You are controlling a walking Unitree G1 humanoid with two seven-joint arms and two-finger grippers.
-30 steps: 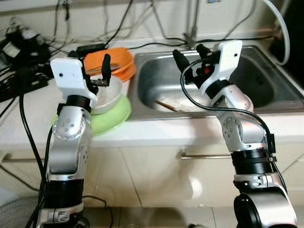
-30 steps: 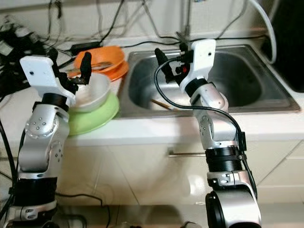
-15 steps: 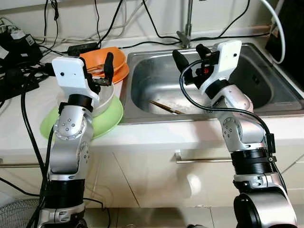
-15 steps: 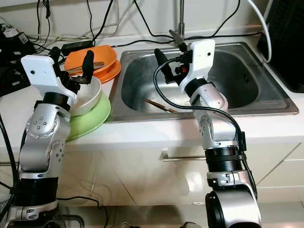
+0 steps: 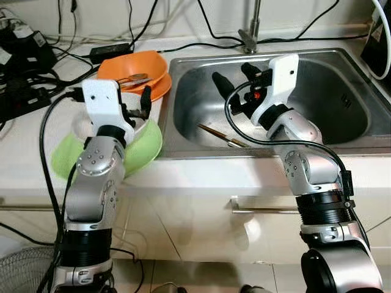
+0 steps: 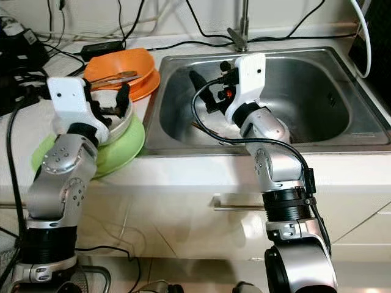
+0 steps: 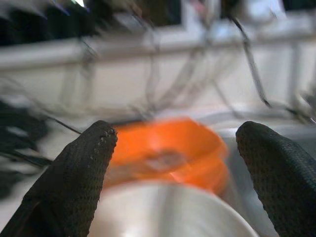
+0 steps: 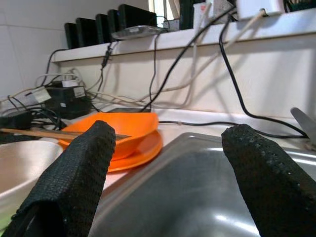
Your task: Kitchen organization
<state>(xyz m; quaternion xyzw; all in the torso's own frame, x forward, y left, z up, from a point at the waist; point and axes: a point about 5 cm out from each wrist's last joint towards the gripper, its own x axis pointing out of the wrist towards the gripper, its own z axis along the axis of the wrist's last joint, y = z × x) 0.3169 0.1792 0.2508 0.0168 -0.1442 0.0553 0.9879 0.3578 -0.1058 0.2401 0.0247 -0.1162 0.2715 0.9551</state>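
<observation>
Right wrist view: right hand (image 8: 163, 182) spread above sink (image 8: 197, 197).

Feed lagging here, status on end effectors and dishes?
Left end effector open over white bowl. Right end effector open above sink. Chopsticks in basin.

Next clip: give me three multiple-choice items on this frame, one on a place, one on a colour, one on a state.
1. Where do the chopsticks lie?
A. in the sink
B. on the floor
C. on the green plate

2. What colour is the bowl holding the spoon?
A. blue
B. orange
C. black

3. How are the right gripper fingers?
A. shut on a cup
B. shut on chopsticks
C. open

Answers: 1 A, they rest on the basin floor; 2 B, orange bowl behind the white one; 3 C, fingers spread with nothing between.
</observation>
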